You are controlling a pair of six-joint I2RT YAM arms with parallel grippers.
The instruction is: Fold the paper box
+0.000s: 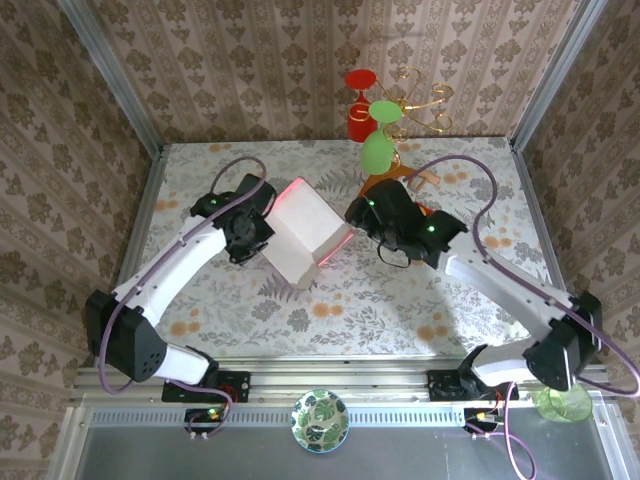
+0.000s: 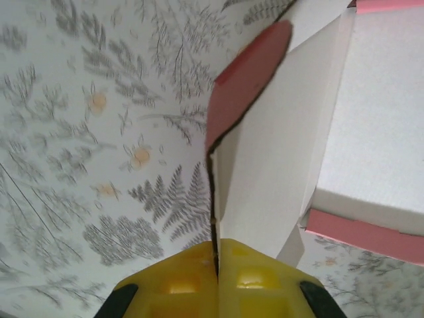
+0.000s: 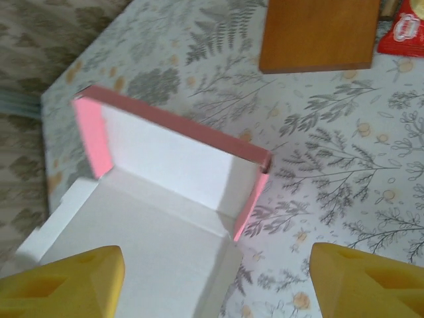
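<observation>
The paper box (image 1: 305, 235), pink outside and white inside, sits partly folded at the table's middle with one end wall raised. My left gripper (image 1: 262, 232) is at its left side. In the left wrist view the yellow fingers (image 2: 179, 281) are pressed together on a white side flap of the paper box (image 2: 265, 179), whose pink face (image 2: 248, 79) curls away. My right gripper (image 1: 352, 215) hovers at the box's right edge. Its yellow fingertips (image 3: 66, 281) stand far apart, above the box's white floor (image 3: 165, 199) and pink corner, holding nothing.
A brown board (image 3: 318, 33) and a red packet (image 3: 405, 30) lie just behind the right gripper. A red cup (image 1: 360, 110), green glasses and a gold wire stand are at the back. A patterned bowl (image 1: 320, 420) and green cup (image 1: 562, 403) rest by the arm bases.
</observation>
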